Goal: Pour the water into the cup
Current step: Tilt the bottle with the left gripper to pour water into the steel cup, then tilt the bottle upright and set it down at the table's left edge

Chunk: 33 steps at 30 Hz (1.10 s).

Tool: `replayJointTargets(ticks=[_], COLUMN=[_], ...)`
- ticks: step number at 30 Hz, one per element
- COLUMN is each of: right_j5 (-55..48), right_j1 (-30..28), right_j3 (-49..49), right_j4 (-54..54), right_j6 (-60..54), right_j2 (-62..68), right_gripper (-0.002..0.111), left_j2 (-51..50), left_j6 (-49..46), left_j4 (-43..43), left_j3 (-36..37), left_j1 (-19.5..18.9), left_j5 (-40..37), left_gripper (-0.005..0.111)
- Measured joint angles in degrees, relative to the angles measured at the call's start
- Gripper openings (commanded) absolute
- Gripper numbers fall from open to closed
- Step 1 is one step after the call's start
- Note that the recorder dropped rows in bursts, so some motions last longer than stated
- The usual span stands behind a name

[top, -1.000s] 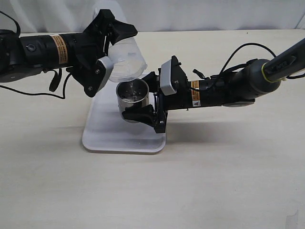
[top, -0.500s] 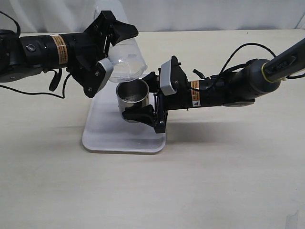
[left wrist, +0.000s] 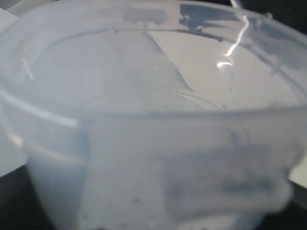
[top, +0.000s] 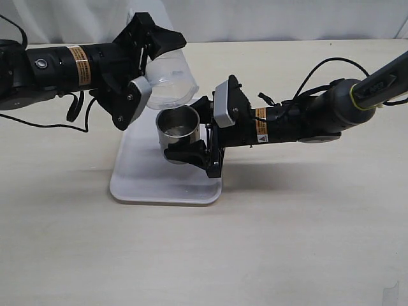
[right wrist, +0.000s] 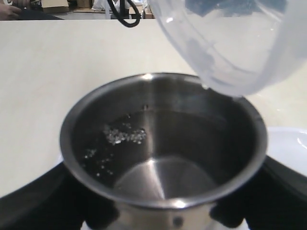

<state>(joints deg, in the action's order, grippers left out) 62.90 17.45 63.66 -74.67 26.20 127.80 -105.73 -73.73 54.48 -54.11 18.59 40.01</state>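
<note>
My right gripper (top: 185,137) is shut on the steel cup (top: 178,127), holding it upright over the white tray (top: 137,182). In the right wrist view the cup (right wrist: 163,158) holds water (right wrist: 122,136) with small bubbles on its surface. My left gripper (top: 143,70) is shut on the translucent plastic container (top: 171,78), tilted with its mouth just above the cup's far rim. The container (left wrist: 153,120) fills the left wrist view and hides most of the fingers. Its rim (right wrist: 230,48) hangs over the cup in the right wrist view. No stream shows.
The beige table (top: 287,229) lies around the tray. Black cables (top: 76,111) (top: 319,70) trail beside the left arm and behind the right arm. A white backdrop stands at the far edge.
One second ago water was splashing into the cup; the stream has stopped. The container has tipped back slightly upward. The cup and right arm have not moved.
</note>
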Motion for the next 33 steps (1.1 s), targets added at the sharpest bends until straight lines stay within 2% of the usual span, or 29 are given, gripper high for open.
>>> replayJointTargets(ticks=[7,10,16,19,21,23,26,33], right_j5=[0.0,-0.1,-1.9,-3.2,-3.7,-3.8,-3.8,-3.8], right_j1=[0.0,0.0,0.0,0.0,0.0,0.0,0.0,0.0], right_j3=[0.0,0.0,0.0,0.0,0.0,0.0,0.0,0.0], right_j4=[0.5,1.0,2.3,2.5,2.9,3.5,4.0,4.0], right_j6=[0.0,0.0,0.0,0.0,0.0,0.0,0.0,0.0], right_j2=[0.0,0.0,0.0,0.0,0.0,0.0,0.0,0.0], right_gripper=[0.004,0.004,0.004,0.004,0.004,0.004,0.004,0.004], left_j2=[0.0,0.0,0.0,0.0,0.0,0.0,0.0,0.0], left_j6=[10.3,19.1,43.0,54.9,61.1,64.9,67.9,81.0], left_j4=[0.0,0.0,-1.6,-7.6,-15.9,-26.8,-36.8,-40.4], left_j3=[0.0,0.0,0.0,0.0,0.0,0.0,0.0,0.0], left_j1=[0.0,0.0,0.0,0.0,0.0,0.0,-0.8,-6.3], left_j5=[0.0,0.0,-4.1,-7.7,-10.2,-12.2,-12.8,-8.9], left_gripper=[0.0,0.0,0.0,0.0,0.0,0.0,0.0,0.0])
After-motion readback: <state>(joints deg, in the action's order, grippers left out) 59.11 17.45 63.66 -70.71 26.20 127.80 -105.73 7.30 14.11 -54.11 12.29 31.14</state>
